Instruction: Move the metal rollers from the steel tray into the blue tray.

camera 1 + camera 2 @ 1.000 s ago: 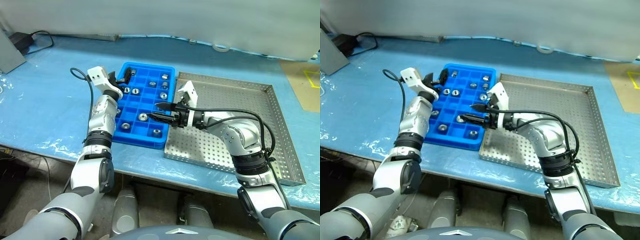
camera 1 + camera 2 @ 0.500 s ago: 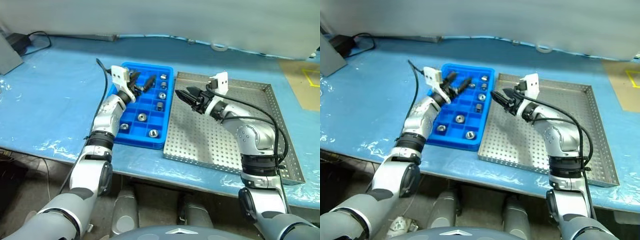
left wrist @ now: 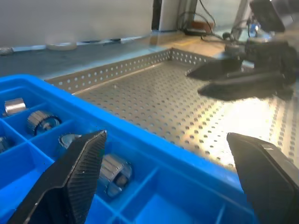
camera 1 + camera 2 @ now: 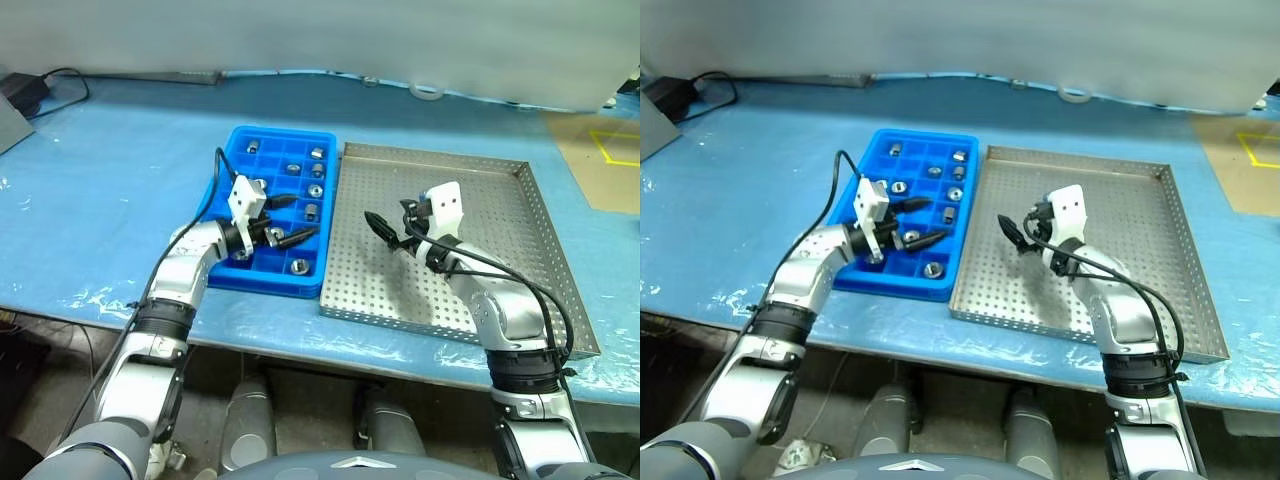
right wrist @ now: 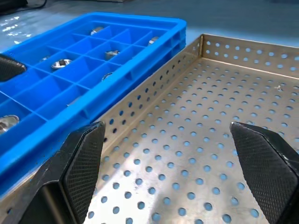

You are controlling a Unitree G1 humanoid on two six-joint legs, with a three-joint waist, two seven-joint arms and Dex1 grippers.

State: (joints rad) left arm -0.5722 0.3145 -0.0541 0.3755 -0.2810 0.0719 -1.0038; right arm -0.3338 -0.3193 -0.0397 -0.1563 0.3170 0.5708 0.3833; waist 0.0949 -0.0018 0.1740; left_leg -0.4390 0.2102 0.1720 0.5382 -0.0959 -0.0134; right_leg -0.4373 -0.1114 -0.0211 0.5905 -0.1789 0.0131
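Our left gripper (image 4: pixel 290 222) hangs empty, fingers apart, over the blue tray's (image 4: pixel 232 151) right side. Right gripper (image 4: pixel 385 232), fingers apart, empty, over the steel tray (image 4: pixel 545 250) near its left side. Metal rollers (image 4: pixel 299 266) sit in the blue tray's compartments.

Workshop or factory-style test bench: long table under blue plastic sheeting (image 4: pixel 90 180), perforated steel tray (image 4: pixel 520 250) beneath the right gripper (image 4: pixel 385 232), blue tray (image 4: pixel 228 155) with gridded compartments (small metal rollers (image 4: pixel 297 265) sorted in it) beneath the left gripper (image 4: pixel 290 220). Beyond both grippers, a tape roll (image 4: pixel 427 91) and cabled black adapter (image 4: pixel 22 85) at the table's far edge; yellow marking on a brown board past the right gripper's side.
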